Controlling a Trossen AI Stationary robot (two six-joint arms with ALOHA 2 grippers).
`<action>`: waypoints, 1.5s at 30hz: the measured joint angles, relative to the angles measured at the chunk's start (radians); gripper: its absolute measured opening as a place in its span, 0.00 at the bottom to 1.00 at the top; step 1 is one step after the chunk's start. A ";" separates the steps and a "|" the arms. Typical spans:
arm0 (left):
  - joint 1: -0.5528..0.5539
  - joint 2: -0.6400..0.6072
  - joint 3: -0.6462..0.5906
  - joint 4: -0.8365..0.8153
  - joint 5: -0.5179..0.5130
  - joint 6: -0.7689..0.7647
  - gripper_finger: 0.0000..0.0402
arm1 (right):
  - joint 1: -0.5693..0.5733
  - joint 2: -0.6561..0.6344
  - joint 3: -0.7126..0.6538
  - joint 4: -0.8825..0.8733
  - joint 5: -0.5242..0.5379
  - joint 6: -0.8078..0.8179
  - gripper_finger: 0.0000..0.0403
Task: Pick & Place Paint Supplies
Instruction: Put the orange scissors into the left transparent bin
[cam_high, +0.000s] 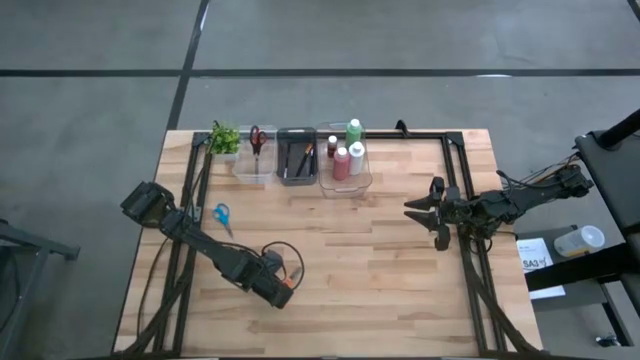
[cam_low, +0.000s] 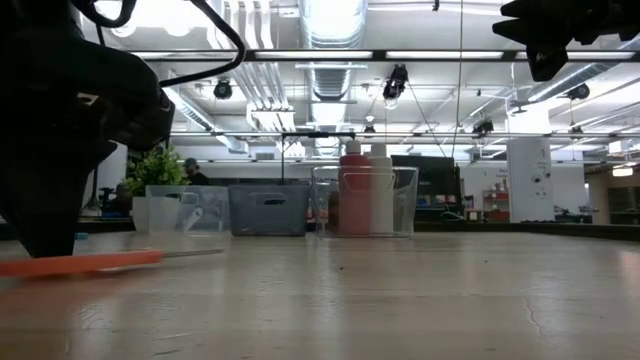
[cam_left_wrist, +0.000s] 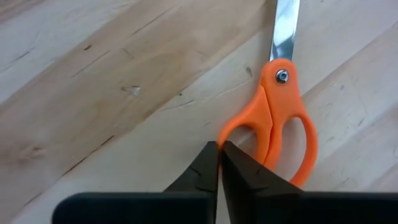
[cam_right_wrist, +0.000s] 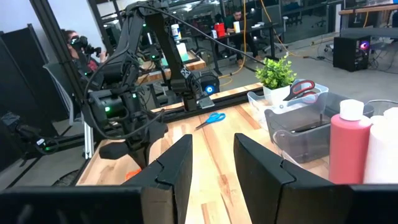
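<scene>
Orange-handled scissors (cam_left_wrist: 280, 106) are held just over the wood table, blades pointing away from my left gripper (cam_left_wrist: 219, 149); in the high view they (cam_high: 291, 274) are near the table's near-left part. The left gripper (cam_high: 280, 289) is shut, its tips at the edge of one handle loop. Small blue scissors (cam_high: 222, 215) lie flat toward the left edge. Red-handled scissors (cam_high: 256, 140) stand in a clear bin at the far edge. Paint bottles (cam_high: 346, 152) stand in another clear bin. My right gripper (cam_high: 425, 212) hangs open above the table's right side, touching nothing. My left gripper points down with shut fingers, and its tips hold the outer rim of one handle loop (cam_left_wrist: 231, 129) of the orange scissors. The scissors (cam_low: 80, 264) hang just over the table.
Along the far edge stand a small potted plant (cam_high: 224, 137), a clear bin, a dark bin (cam_high: 296, 155) holding dark brushes, and the bottle bin. Bare wood lies in the table's middle (cam_high: 370, 250). People sit at desks in the room beyond.
</scene>
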 joint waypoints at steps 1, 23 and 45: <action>0.000 -0.002 0.000 -0.004 0.004 0.000 0.04 | 0.000 0.000 0.000 0.000 0.000 0.000 0.29; 0.077 -0.247 -0.004 -0.164 -0.050 -0.190 0.04 | 0.000 0.000 0.000 0.000 0.000 0.000 0.29; 0.493 -0.433 0.153 -0.553 -0.230 0.006 0.04 | 0.000 0.000 0.000 0.000 0.000 0.000 0.29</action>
